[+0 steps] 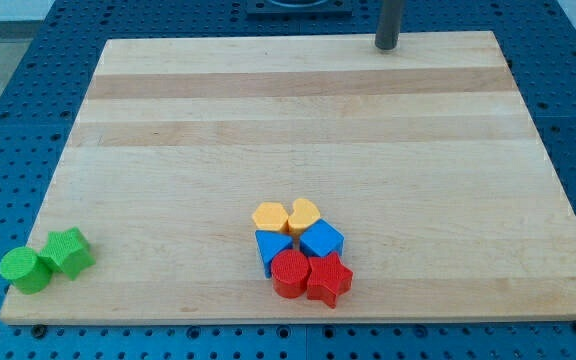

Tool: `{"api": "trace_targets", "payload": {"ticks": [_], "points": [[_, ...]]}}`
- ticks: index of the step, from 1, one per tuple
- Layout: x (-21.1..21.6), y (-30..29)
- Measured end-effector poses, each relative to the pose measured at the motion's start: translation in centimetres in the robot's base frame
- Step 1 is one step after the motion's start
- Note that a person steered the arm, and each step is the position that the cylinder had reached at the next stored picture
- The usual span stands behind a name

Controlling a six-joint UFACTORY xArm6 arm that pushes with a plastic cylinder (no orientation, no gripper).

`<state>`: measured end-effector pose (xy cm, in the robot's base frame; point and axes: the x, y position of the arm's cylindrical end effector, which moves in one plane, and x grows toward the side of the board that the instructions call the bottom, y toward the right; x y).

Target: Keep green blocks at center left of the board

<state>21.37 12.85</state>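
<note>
Sitting at the view's bottom-left corner of the board (168, 130), two green blocks are touching each other: a green cylinder (24, 269) hanging partly over the board's left edge, and a green star-like block (68, 251) just to its right. Both are lying lower than the center-left zone the task names, so the job is looking unfinished; by my judgement they are needing a push toward the view's top along the left edge.

Near the bottom middle, well apart from the greens, six blocks are huddling together: a yellow block (269, 216) and a yellow heart (304, 213) on top, a blue block (272, 246) and a blue cube (321, 240) below, then a red cylinder (290, 273) and a red star (330, 279).

My tip (386, 45) is resting at the board's top edge, right of center, far from every block. This arm is carrying no fingers, only the rod, and it is holding nothing. The blue perforated bench (8, 120) is surrounding the board.
</note>
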Motion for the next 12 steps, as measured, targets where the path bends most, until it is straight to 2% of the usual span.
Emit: {"api": "trace_targets", "payload": {"ticks": [1,3,5,6,7,8,9,11,12], "points": [[0.1,0.0],[6.4,3.1],[6.7,3.3],[7.1,5.2],[11.0,9.0],[16.5,10.1],[17.9,6.3],[18.1,-11.5],[21.7,-21.8]]}}
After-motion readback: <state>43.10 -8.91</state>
